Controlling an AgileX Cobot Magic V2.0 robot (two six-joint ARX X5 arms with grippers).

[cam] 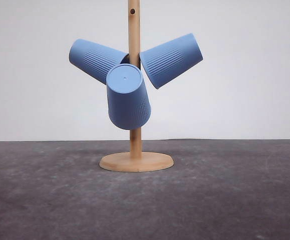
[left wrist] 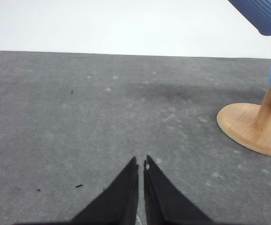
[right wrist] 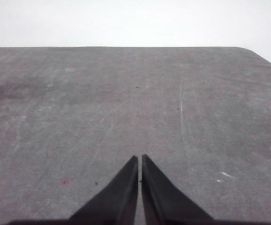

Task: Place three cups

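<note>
Cups, 3 of them, all hang mouth-inward on the pegs of the wooden stand (cam: pixel 134 140) in the front view; the left cup (cam: pixel 95 60) slants up and away to the left, the right cup (cam: pixel 172 59) slants up to the right, and the front cup (cam: pixel 128 97) points its flat base toward the camera and droops lower than the other 2; the 3 crowd close together round the pole, and whether they touch one another I cannot tell.

Judging from how they lie, the placing looks finished, so the step in hand is to stay clear; the left hand (left wrist: pixel 141 165) is clenched with nothing in it, low over the bench (left wrist: pixel 79 122), with the stand's round base near it on its right side; the right hand (right wrist: pixel 140 161) is likewise clenched and empty, over bare bench well apart from the stand. Any further move should lead away from the stand and not sweep across it, since the front cup looks the least securely seated and a knock to the pole could well shake it off; a slow, straight withdrawal would suit.

The bench is a dark grey mat, scuffed with pale streaks and a few specks; its far corner shows in the right wrist view; behind it stands a plain white wall.
</note>
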